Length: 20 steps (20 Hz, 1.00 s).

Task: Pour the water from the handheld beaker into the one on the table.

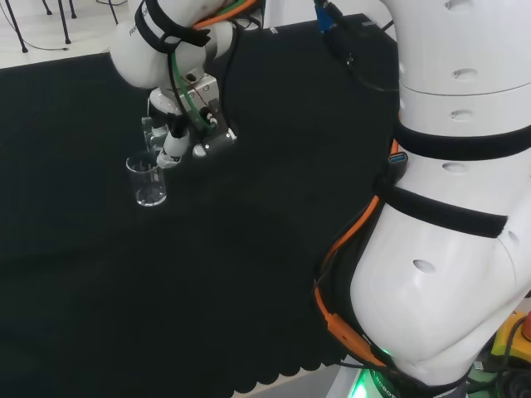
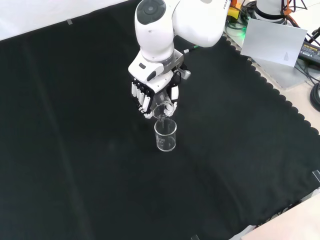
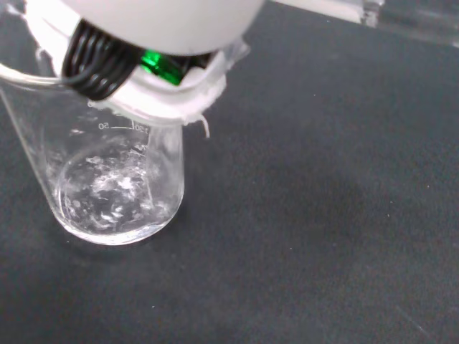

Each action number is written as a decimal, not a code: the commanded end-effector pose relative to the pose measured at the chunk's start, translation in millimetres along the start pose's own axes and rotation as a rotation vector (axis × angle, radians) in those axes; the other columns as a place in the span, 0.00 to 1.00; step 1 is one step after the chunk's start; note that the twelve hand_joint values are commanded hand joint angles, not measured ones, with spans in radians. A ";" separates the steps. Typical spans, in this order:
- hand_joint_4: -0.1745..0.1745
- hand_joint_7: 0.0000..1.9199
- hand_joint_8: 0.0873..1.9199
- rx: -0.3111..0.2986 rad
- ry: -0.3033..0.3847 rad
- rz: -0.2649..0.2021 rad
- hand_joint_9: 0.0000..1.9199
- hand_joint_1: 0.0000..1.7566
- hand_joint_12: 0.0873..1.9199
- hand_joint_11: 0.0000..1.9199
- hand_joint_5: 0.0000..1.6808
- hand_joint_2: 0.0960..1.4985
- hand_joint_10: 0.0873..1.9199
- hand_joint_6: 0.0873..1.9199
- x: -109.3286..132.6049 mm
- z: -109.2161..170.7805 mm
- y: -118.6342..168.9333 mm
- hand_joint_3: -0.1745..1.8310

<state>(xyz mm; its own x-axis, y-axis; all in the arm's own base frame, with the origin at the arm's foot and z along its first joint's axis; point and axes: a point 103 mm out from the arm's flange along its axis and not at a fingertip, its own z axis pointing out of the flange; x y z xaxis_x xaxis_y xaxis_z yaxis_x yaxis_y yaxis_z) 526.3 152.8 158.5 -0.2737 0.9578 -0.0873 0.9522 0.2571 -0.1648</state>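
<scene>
Hand (image 2: 152, 95): fingers curled round tilted glass beaker (image 2: 161, 111), lip aimed down for pouring. Second beaker (image 2: 165, 135): upright on black cloth (image 2: 75, 150), directly below hand, catching water.

White arm, black-and-white hand.
Rounded glossy white links (image 1: 448, 249) banded with black straps, trailed by an orange cable (image 1: 353, 236); round grey cap (image 2: 150, 10) on one joint; white-segmented fingers over black on the hand (image 2: 152, 95), small green light (image 3: 161, 63) beside black ribbed wiring.
</scene>
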 end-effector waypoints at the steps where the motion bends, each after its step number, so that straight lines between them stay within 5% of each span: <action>1: 1.00 0.92 0.00 0.004 -0.010 -0.003 0.87 0.64 0.42 0.65 0.77 0.40 0.03 0.30 5.9 -0.6 -0.4 0.41; 16: 1.00 0.92 0.00 0.040 -0.028 -0.004 0.87 0.64 0.42 0.65 0.77 0.40 0.03 0.30 7.3 -3.3 2.1 0.41; 20: 1.00 0.92 0.00 0.049 -0.082 -0.013 0.87 0.64 0.42 0.65 0.77 0.40 0.03 0.30 11.9 -1.1 2.4 0.41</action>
<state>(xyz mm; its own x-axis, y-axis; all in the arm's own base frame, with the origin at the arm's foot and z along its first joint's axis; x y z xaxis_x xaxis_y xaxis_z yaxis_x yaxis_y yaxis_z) 526.8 161.2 160.4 -0.2858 0.9505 -0.1223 0.9443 0.2576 -0.2048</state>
